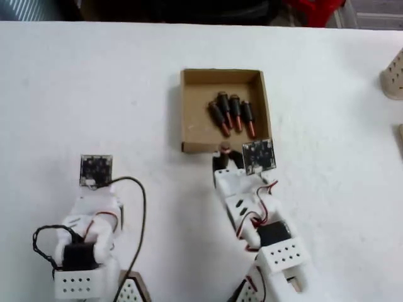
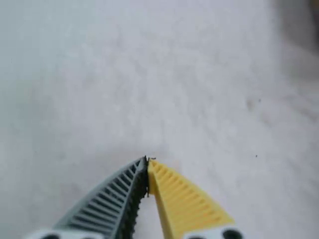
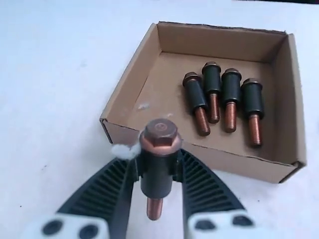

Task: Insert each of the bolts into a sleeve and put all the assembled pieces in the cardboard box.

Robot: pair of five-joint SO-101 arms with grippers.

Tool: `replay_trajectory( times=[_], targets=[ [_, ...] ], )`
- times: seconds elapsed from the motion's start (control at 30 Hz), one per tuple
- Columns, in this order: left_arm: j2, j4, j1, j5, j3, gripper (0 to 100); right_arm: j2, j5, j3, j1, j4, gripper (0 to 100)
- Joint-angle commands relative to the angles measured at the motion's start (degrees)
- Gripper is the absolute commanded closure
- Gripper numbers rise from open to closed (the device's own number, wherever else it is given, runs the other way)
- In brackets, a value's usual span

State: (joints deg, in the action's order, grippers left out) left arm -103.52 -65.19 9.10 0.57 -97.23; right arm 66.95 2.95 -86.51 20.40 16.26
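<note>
The cardboard box (image 1: 189, 107) (image 3: 134, 89) stands at the table's middle and holds several copper bolts in black sleeves (image 1: 233, 113) (image 3: 224, 97) lying side by side. My right gripper (image 1: 225, 157) (image 3: 158, 172) hovers just before the box's near wall, shut on another assembled bolt and sleeve (image 3: 158, 159) (image 1: 224, 151) held upright, hex head up. My left gripper (image 2: 147, 174) is shut with nothing in it, its grey and yellow fingers meeting over bare white table. That arm (image 1: 88, 220) sits at the front left.
A beige perforated object (image 1: 393, 75) stands at the table's right edge. Black cables (image 1: 141, 207) loop beside the left arm. The white table (image 1: 94, 94) stretches open to the left of the box.
</note>
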Motion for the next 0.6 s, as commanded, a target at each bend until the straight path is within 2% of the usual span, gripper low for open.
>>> replay_trajectory(
  times=[0.0,0.33,0.57],
  targets=[
    [-0.84,-1.32,0.31,0.79,0.26,98,4.44,0.44,8.00,-0.66,9.63,98.1],
    [-0.84,-1.41,0.31,0.79,0.26,98,-1.10,0.44,23.74,-0.75,21.67,98.1],
    [-0.84,-1.41,0.40,0.79,0.26,98,-14.90,0.09,36.66,-4.44,25.63,98.1]
  ],
)
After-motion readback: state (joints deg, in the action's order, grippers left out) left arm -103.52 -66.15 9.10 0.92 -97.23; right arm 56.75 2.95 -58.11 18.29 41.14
